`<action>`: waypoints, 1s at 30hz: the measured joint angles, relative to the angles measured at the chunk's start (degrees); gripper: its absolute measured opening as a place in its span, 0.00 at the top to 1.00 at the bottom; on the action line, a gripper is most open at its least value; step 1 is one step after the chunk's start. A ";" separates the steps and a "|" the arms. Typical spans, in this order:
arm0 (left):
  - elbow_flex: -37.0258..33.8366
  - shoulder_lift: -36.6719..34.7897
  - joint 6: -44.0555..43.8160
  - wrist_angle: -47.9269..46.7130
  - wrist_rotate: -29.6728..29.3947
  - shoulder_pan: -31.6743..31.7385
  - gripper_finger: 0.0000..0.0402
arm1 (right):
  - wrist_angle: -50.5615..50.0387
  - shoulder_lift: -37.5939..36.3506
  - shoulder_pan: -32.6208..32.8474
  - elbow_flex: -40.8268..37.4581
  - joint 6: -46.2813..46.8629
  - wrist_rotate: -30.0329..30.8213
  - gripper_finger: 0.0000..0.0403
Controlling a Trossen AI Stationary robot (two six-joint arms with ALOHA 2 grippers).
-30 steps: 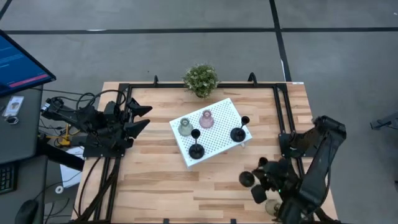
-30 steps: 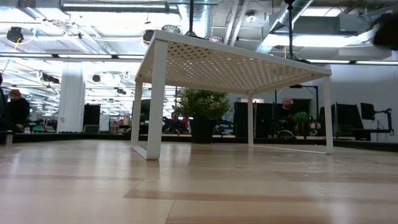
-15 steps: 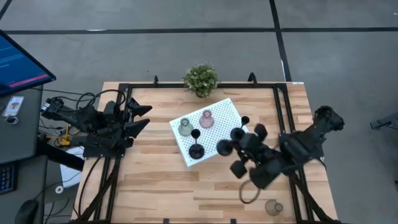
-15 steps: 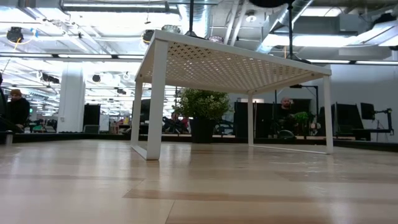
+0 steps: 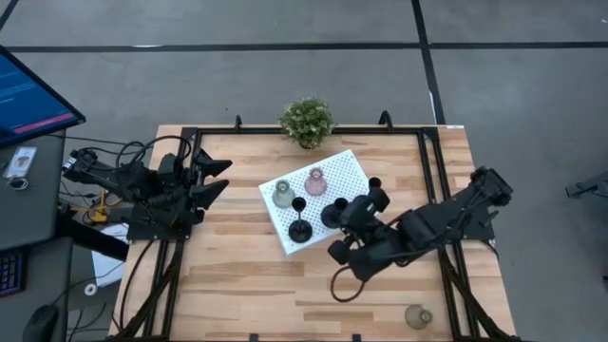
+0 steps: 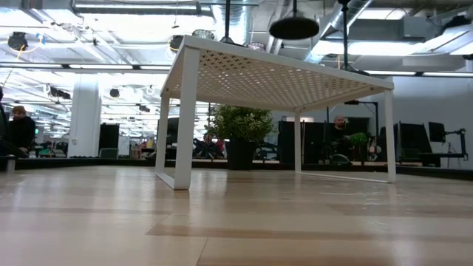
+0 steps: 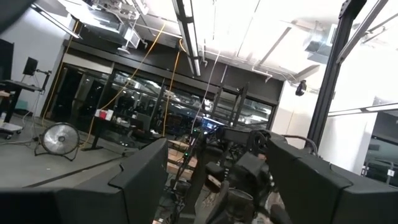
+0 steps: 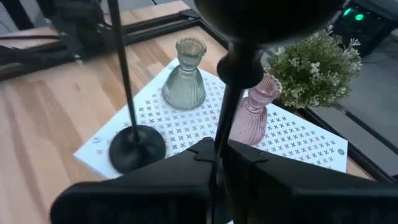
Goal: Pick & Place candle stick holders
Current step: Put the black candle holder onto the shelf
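My right gripper (image 5: 348,226) is shut on a black candle stick holder (image 8: 239,68) over the right part of the white perforated tray (image 5: 347,169). The holder's round base (image 6: 294,28) hangs above the tray top. On the tray stand an olive-green holder (image 5: 283,193), a pink one (image 5: 315,180), a black one (image 5: 299,228) and another black one (image 5: 373,183), partly hidden by my right gripper. A second olive-green holder (image 5: 415,315) stands on the table at the near right. My left gripper (image 5: 220,180) is open and empty at the table's left side. My right gripper pinches the black holder's thin stem (image 8: 222,134) between its two fingers, which lie across the stem. The fingers come from the table's near right, slanting down toward the far left. The holder is lifted clear, its base (image 6: 294,28) above the tray top and its stem rising from it.
A green potted plant (image 5: 307,120) stands at the table's far edge behind the tray. The tray stands on white legs (image 6: 185,118). A black frame (image 5: 432,171) runs along the table's sides. Bare wood (image 5: 247,275) lies near and left of the tray.
My right gripper has carried the black holder from the table's near right corner toward the far left, to over the tray's right part. The holder's base has come into the low view above the tray. The olive-green holder at the near right has stayed put.
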 joint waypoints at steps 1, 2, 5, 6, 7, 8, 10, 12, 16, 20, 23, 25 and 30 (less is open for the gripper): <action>0.00 0.02 0.00 0.00 0.00 0.00 0.32 | 0.00 0.54 -0.24 0.00 0.00 -0.01 0.99; 0.00 0.02 0.02 0.00 0.00 -0.01 0.32 | 0.00 1.12 -0.41 0.00 0.00 -0.02 0.99; 0.00 0.02 0.02 0.02 0.00 0.00 0.32 | -0.04 2.84 -1.22 0.00 0.07 0.01 0.99; 0.00 0.02 0.02 0.01 0.00 -0.01 0.32 | -0.08 3.09 -1.50 0.00 0.07 -0.03 0.99; 0.00 0.02 0.02 0.03 0.00 0.00 0.32 | -0.20 3.15 -1.55 -0.04 0.04 -0.15 0.99; 0.00 0.02 0.02 0.09 0.00 -0.02 0.32 | -0.22 3.15 -1.62 -0.04 0.05 -0.14 0.99; 0.00 0.02 0.02 0.13 0.00 0.00 0.32 | -0.39 3.49 -2.11 0.15 0.08 0.07 1.00; 0.00 0.02 0.02 0.13 0.00 -0.02 0.32 | -2.04 3.50 -2.23 -0.11 0.07 -0.31 1.00; 0.00 0.02 0.02 0.15 0.00 -0.01 0.32 | -2.25 3.47 -2.64 0.03 0.44 -0.29 1.00; 0.00 0.02 0.02 0.15 0.00 0.00 0.32 | -1.54 3.70 -2.64 0.00 0.55 -0.40 1.00; 0.00 0.02 0.02 0.15 0.00 -0.02 0.32 | -1.51 3.74 -2.62 0.00 0.56 -0.93 1.00; 0.00 0.02 0.02 0.15 0.00 0.00 0.32 | -1.53 3.74 -2.82 0.00 0.57 -1.48 1.00; 0.00 0.02 0.02 0.15 0.01 -0.01 0.32 | -1.53 3.76 -2.90 0.00 0.57 -1.72 1.00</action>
